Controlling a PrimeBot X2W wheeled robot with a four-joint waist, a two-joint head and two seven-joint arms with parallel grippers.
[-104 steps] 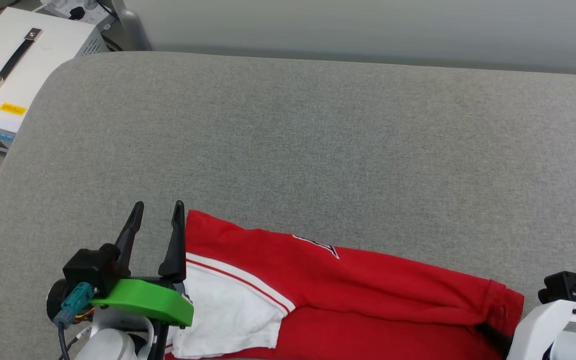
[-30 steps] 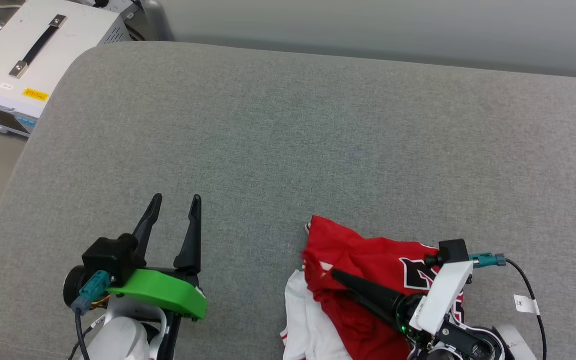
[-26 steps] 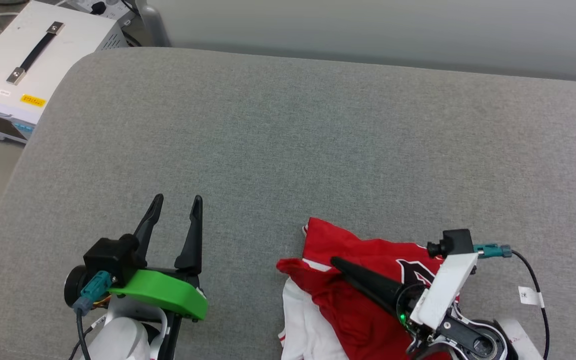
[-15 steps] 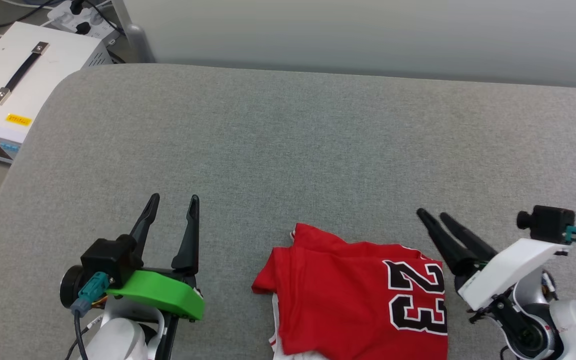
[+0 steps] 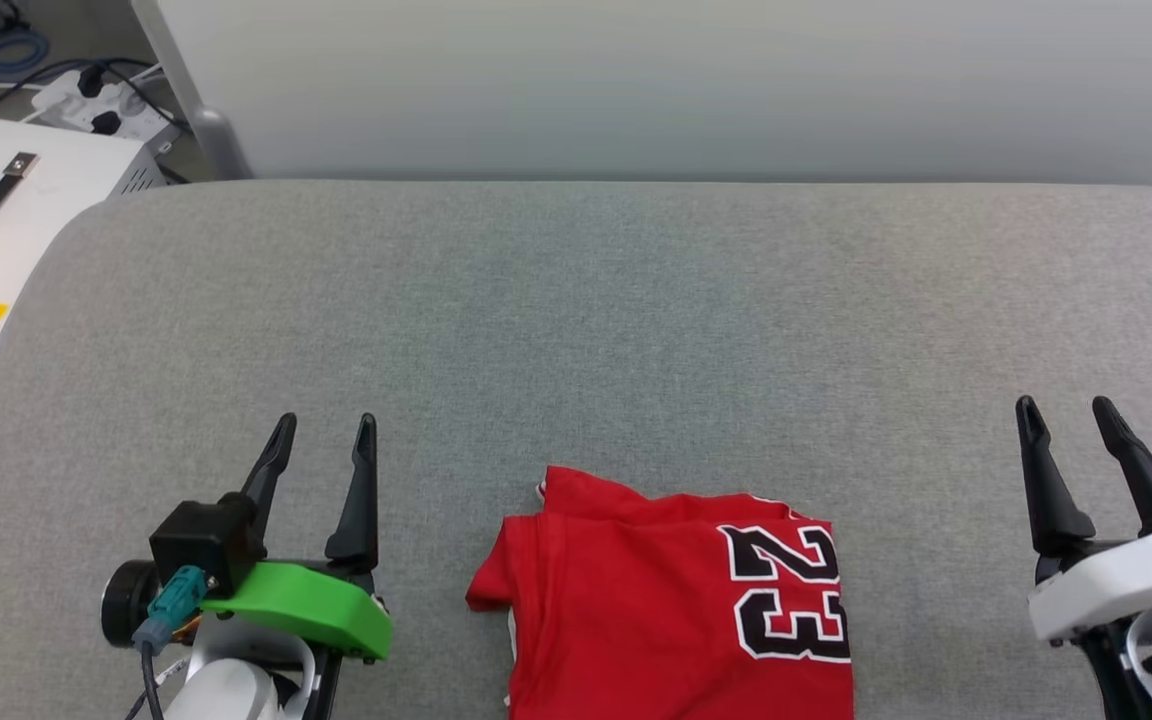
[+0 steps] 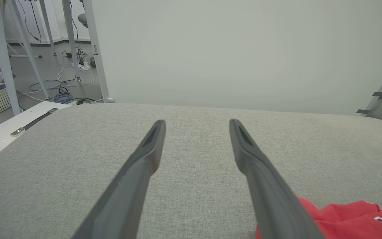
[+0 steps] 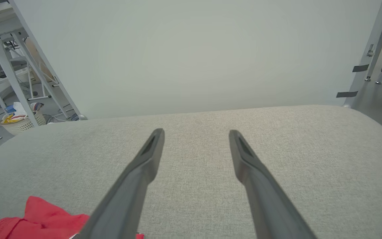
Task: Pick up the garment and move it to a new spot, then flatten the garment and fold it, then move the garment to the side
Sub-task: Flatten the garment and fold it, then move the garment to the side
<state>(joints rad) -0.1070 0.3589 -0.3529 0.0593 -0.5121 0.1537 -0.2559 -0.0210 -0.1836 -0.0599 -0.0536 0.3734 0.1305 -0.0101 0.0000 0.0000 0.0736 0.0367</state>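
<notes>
The garment [image 5: 656,620] lies folded at bottom centre. My left claw [image 5: 325,420] and right claw [image 5: 1064,405] flank it, spread wide and empty, leaving the folds undisturbed.

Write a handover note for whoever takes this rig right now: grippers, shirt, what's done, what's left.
Left gripper: open, empty, above the grey cushion.
Right gripper: open, empty, far over on the other side.
Garment: lies on the cushion between them at the near edge, numerals up, neither gripper touching it.
Done: it looks folded into a compact stack.
Left: move it to the side.
</notes>
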